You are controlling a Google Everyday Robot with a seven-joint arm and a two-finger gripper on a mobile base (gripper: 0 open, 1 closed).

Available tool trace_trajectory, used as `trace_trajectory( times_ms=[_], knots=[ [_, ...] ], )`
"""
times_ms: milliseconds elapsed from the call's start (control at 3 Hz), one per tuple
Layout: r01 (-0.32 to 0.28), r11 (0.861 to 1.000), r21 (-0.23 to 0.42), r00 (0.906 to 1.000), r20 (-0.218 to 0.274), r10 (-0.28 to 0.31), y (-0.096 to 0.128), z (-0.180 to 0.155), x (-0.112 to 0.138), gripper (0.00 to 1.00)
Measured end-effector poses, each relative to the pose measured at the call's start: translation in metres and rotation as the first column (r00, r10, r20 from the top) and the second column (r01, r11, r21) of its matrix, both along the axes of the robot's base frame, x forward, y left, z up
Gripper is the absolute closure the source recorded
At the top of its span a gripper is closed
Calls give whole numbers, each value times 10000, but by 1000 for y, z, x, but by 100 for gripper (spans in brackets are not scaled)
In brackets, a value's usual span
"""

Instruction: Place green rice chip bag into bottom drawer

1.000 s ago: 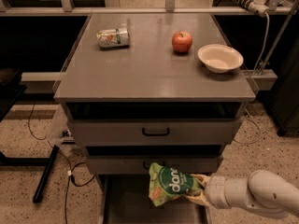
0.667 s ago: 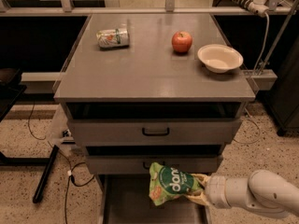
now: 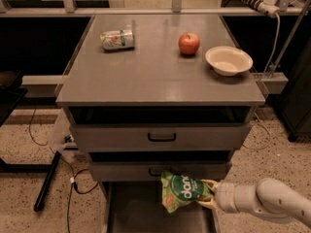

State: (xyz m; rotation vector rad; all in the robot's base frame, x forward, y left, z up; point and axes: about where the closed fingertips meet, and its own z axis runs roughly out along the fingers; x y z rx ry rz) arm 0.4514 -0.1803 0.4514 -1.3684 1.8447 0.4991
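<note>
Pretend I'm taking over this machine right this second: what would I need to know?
The claw is shut on the chip bag, low in front of the cabinet.
Chip bag: held over the open bottom drawer, not lying in it.
Done: drawer open, bag picked up.
Left: lower the bag into the drawer, let go, pull the arm back.

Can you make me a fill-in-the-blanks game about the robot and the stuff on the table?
1. The gripper, down at the lower right, holds the green chip bag over the open ____ drawer.
2. On the table, the can lies on its ____.
3. The apple sits ____ the can and the bowl.
Missing words: bottom; side; between.
</note>
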Motion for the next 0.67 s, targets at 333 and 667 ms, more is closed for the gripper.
trace_trajectory(
  times_ms=[333,667],
  knots=[
    [-886,9960,-85,9940,643,890,-8,-35,13,100],
    [-1718,9842,-423,9801,934,1751,-14,-53,18,100]
  ],
)
